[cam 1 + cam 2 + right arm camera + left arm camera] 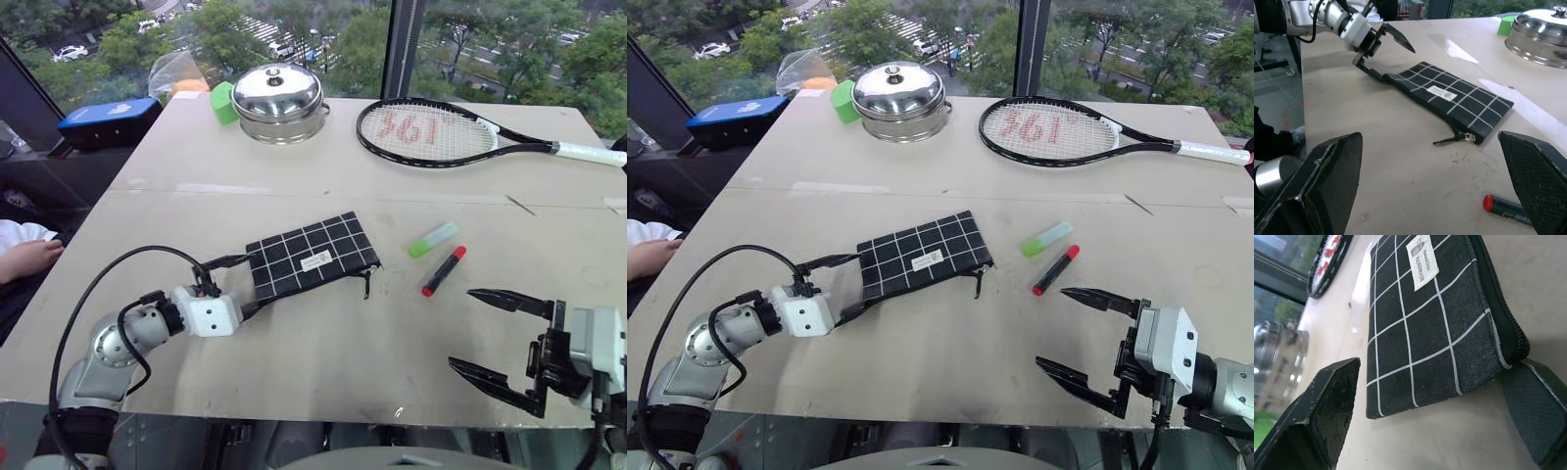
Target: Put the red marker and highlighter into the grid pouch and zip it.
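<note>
The left gripper (238,286) reaches low across the table (323,362) toward the near-left short end of the grid pouch (312,255), its 2 black fingers spread wide: one is raised over the pouch's far corner, the other lies along the tabletop at the near corner by the zipper edge, touching it or just short of it. Nothing is gripped. The right gripper (1080,340) hangs level near the table's front edge on the right, pointing inward to the left, its 2 fingers also wide apart and empty.

The pouch lies flat in the middle of the table, long axis running from near left to far right. Its small white label (1422,264) reads "HANDMADE" under a smaller line I cannot make out. The zipper runs along the near long edge, with the black pull cord (367,284) trailing off the right corner.

Just right of the pouch lie the highlighter (432,240) and the red marker (443,271), side by side and close together, both slanting from near left to far right, the marker's red cap at the far-right end.

Farther back rest a steel lidded pot (279,101) and a tennis racket (441,135) with red "361" on its strings.
</note>
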